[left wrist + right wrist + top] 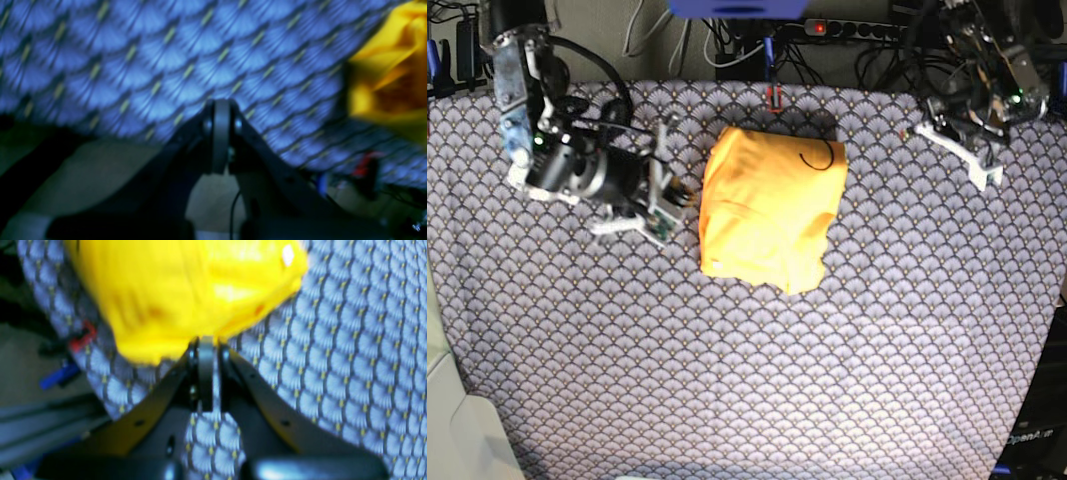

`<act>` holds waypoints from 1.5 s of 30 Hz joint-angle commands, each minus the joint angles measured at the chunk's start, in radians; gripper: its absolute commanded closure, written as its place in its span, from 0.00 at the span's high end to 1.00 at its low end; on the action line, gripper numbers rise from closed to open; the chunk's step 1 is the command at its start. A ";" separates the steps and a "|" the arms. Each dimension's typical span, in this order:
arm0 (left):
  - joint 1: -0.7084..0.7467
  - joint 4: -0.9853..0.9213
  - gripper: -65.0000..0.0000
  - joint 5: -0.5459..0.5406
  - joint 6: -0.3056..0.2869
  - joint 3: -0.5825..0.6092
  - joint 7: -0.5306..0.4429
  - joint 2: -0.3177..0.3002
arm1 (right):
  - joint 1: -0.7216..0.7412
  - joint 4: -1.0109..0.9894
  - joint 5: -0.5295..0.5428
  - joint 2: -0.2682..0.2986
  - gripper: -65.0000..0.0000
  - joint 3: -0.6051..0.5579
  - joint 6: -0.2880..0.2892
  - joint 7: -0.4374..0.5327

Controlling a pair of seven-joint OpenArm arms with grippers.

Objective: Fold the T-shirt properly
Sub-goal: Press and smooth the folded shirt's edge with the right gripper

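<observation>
Left wrist view: we record the left gripper [221, 133], jaws pressed together and holding nothing, above the blue scallop-patterned cloth [166, 60] covering the counter. A bunched part of the yellow-orange T-shirt [390, 66] shows at the upper right, well apart from the gripper.

Right wrist view: we note the right gripper [205, 370], jaws nearly together, nothing visibly between them; the T-shirt [173, 290] lies just beyond its tip. The picture is blurred.

Base view: we list the T-shirt [772, 205] as a folded rectangular bundle on the counter's upper middle, the right gripper [670, 205] just beside its edge, and the left gripper [972, 160] near the far corner.
</observation>
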 commanded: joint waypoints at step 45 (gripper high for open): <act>0.242 0.023 0.00 -0.013 -0.005 0.000 -0.070 -0.021 | 0.308 -0.329 0.016 -0.145 0.02 -0.367 0.004 0.142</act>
